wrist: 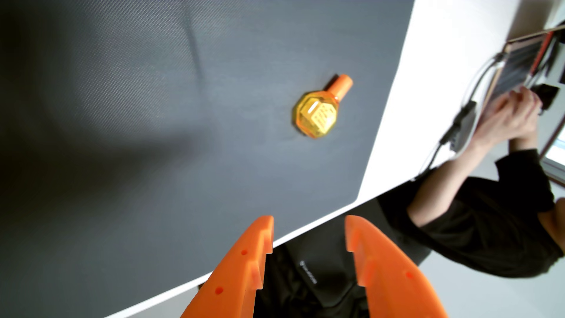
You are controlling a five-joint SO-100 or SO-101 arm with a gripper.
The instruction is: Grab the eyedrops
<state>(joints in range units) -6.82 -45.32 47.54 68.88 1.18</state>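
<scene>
The eyedrops (318, 114) are a small yellow faceted bottle with an orange cap, lying flat on a dark grey mat (153, 122) in the wrist view. The cap points to the upper right. My gripper (308, 221) comes in from the bottom edge with two orange fingers (244, 269) spread wide apart and nothing between them. It hangs well short of the bottle, over the mat's edge, with the bottle up ahead and roughly in line with the gap.
The mat lies on a white table (434, 76) whose edge runs diagonally from lower left to right. A person in a black sleeve (489, 214) sits beyond that edge, a hand (513, 113) on a device with cables at the upper right.
</scene>
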